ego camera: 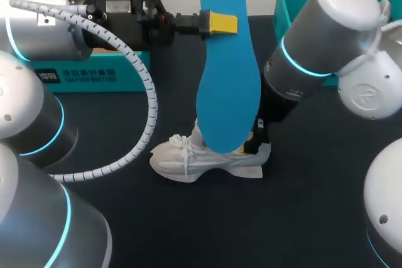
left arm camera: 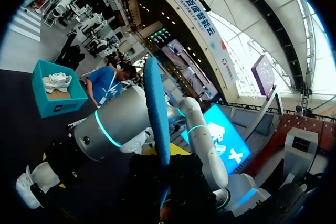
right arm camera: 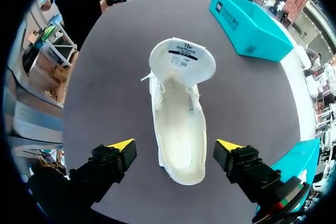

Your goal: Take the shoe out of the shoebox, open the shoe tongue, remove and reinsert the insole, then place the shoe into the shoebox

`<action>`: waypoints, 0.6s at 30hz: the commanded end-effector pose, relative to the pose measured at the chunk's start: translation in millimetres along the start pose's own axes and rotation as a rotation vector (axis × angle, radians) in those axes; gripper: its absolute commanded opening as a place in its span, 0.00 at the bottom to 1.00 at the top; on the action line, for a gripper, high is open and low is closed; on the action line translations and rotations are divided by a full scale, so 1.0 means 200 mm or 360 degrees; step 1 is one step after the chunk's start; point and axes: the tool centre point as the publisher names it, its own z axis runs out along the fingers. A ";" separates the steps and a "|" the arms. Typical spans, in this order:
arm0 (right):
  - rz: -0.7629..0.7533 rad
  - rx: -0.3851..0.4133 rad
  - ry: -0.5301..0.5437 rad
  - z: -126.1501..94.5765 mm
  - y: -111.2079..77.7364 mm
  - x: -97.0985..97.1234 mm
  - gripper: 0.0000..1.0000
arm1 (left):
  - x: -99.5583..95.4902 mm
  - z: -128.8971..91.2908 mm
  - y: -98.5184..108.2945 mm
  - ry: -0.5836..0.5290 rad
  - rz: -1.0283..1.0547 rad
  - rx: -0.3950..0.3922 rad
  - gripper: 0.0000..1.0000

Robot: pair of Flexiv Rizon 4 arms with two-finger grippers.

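Head view: left gripper (ego camera: 223, 23) pinches the blue insole (ego camera: 229, 92) upright at centre, above the white shoe (ego camera: 188, 158) on the table (ego camera: 314, 218); right gripper (right arm camera: 176, 148) gapes astride its heel, so steady the shoe there and feed the insole in toe-end first.

The left arm (ego camera: 38, 23) and right arm (ego camera: 326, 36) are built of rounded silver-grey segments, each joint ringed by a glowing cyan band. Small screw heads dot the joint caps, and one right-arm cap bears a round embossed mark. A white ribbed cable sleeve (ego camera: 147, 111) runs along the left arm. The left hand (ego camera: 220, 23) and right hand (right arm camera: 176, 148) are black with bright yellow fingertips.
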 end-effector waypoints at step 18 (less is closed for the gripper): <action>0.0068 0.0215 -0.0043 0.08 0.03 0.01 1.00 | 0.00 0.00 0.01 0.0002 0.0000 0.0004 0.00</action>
